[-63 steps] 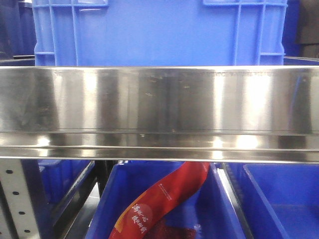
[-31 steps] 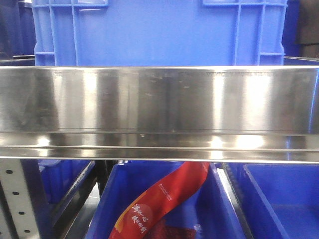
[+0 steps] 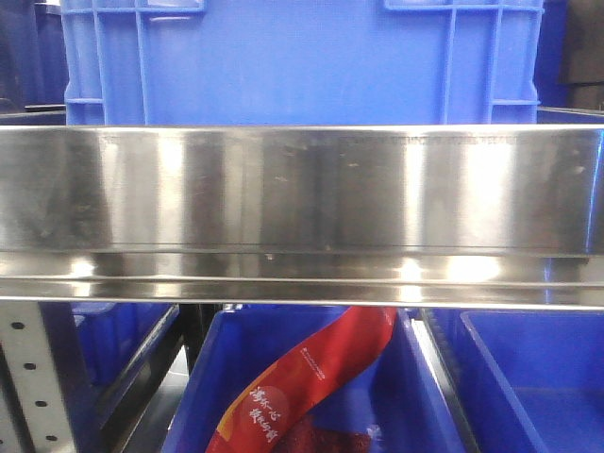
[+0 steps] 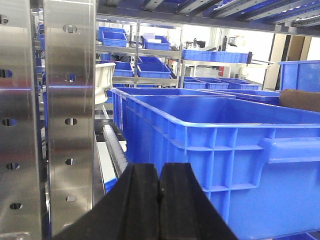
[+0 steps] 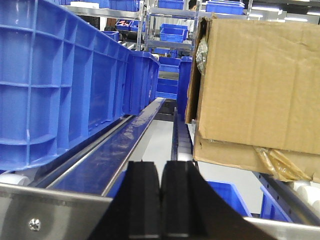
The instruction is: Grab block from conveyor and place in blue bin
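Observation:
No conveyor belt and no block show in any view. A large blue bin [image 3: 302, 61] stands on a steel shelf rail [image 3: 302, 189] in the front view. My left gripper [image 4: 159, 172] is shut and empty, its black fingers [image 4: 142, 195] pressed together in front of a big blue bin [image 4: 225, 150]. My right gripper [image 5: 161, 170] is shut and empty, facing down an aisle between a row of blue bins [image 5: 55, 85] and a cardboard box [image 5: 260, 85]. Neither gripper shows in the front view.
Perforated steel shelf posts [image 4: 67, 115] stand close at the left of the left wrist view. A lower blue bin [image 3: 311, 387] holds a red packet [image 3: 302, 387]; another blue bin [image 3: 538, 377] is beside it. Roller rails [image 5: 125, 145] and shelves of blue bins run back.

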Action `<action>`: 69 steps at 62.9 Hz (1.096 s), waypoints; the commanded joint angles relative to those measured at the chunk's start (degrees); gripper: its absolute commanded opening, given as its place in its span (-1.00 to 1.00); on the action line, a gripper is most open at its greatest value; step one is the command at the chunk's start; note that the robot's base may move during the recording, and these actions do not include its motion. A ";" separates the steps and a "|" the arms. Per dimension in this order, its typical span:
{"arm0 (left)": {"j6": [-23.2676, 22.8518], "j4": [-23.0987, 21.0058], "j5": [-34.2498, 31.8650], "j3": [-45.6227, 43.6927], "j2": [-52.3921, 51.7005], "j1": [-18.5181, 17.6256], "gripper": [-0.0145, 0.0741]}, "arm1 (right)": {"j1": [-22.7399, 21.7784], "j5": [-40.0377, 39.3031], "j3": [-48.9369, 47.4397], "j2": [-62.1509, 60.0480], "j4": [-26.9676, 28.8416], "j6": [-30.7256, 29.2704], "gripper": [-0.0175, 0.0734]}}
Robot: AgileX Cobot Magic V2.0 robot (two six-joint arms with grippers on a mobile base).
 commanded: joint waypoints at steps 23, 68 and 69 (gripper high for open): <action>-0.25 0.05 -0.88 0.04 -0.35 0.18 -0.92 | -0.38 -1.10 0.15 -0.15 -0.40 0.10 -0.98; -0.25 0.05 -0.88 0.04 -0.35 0.18 -0.92 | -5.19 -1.10 0.15 -0.15 -0.40 0.10 -0.98; -0.25 0.05 -0.88 0.04 -0.35 0.18 -0.92 | -5.42 -1.10 0.15 -0.15 -0.40 0.10 -0.98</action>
